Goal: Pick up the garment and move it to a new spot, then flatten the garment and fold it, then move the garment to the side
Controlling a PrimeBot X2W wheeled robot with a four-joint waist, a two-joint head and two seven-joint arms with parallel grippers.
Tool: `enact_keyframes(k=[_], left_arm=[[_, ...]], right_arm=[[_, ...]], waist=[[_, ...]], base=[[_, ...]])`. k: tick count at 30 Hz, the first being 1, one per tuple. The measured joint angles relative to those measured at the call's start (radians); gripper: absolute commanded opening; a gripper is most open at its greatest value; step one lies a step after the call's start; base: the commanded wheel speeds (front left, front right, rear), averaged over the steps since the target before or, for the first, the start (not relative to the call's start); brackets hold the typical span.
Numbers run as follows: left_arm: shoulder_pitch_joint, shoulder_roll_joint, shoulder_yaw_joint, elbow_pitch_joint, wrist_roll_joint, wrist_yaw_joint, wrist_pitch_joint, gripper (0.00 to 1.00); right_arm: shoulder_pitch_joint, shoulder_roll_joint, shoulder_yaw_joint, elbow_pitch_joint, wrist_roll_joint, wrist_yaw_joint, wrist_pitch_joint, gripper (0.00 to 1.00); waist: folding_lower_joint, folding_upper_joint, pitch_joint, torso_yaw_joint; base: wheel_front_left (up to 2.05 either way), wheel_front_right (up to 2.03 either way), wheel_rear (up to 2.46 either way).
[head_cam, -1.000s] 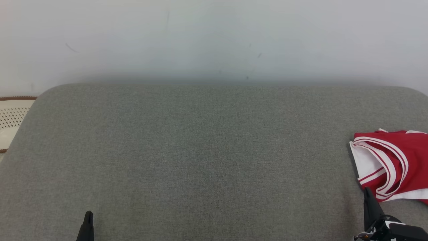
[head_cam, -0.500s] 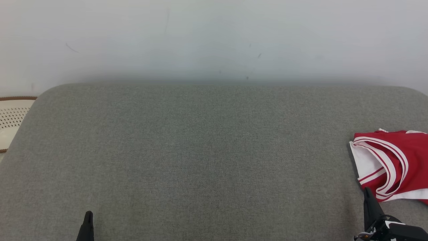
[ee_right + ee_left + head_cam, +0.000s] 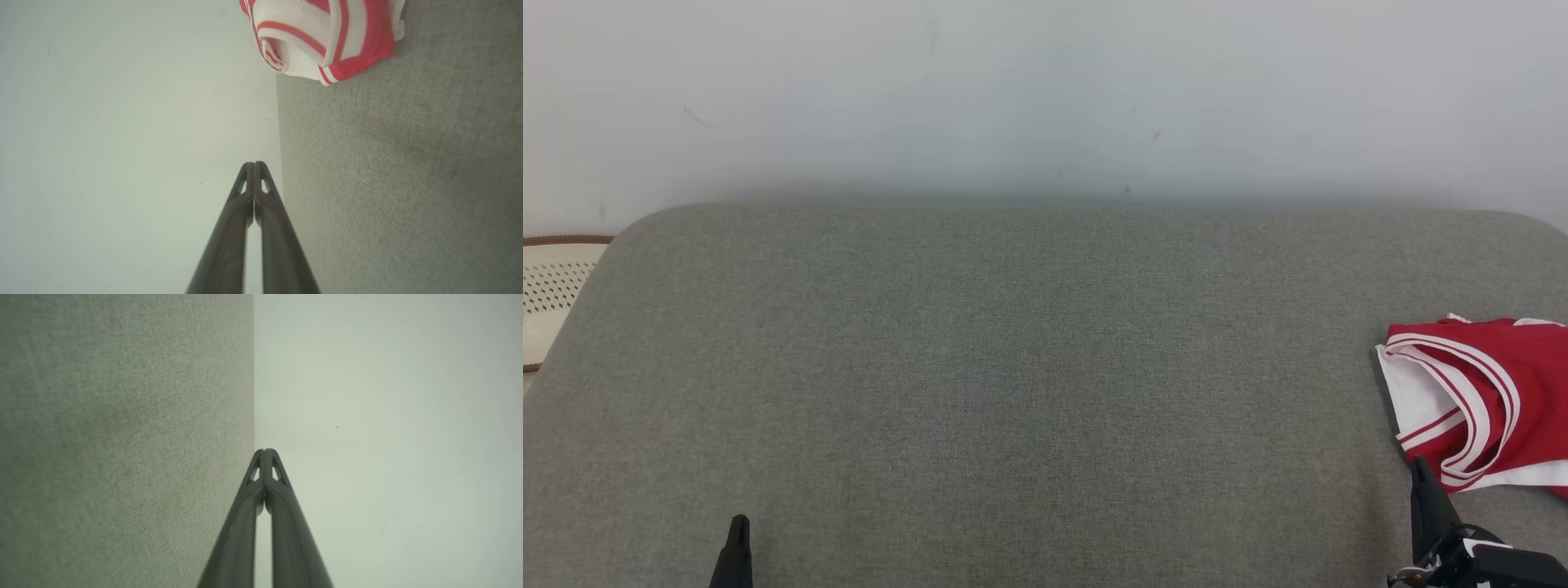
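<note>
The garment point(image 3: 1486, 400), red with white stripes and a white lining, lies bunched at the right edge of the grey fabric surface point(image 3: 1029, 367). It also shows at the top of the right wrist view as the garment point(image 3: 322, 36). My right gripper point(image 3: 1419, 467) is shut and empty, its tip just below the garment's near-left corner, apart from it. In its own view the right gripper point(image 3: 254, 164) has both fingers pressed together. My left gripper point(image 3: 739, 521) is shut and empty at the lower left, far from the garment; the left gripper point(image 3: 265, 450) points toward the surface's far edge.
A pale wall point(image 3: 1045, 90) rises behind the grey surface. A cream perforated object with a brown rim point(image 3: 551, 286) sits off the surface's left edge. The surface has rounded far corners.
</note>
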Motion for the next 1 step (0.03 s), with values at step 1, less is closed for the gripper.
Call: enact_keyframes(k=[1], left_arm=[[0.0, 0.0, 0.0, 0.0, 0.0, 0.0, 0.0, 0.0]], right_arm=[[0.0, 0.0, 0.0, 0.0, 0.0, 0.0, 0.0, 0.0]], waist=[[0.0, 0.0, 0.0, 0.0]], base=[[0.0, 0.0, 0.0]])
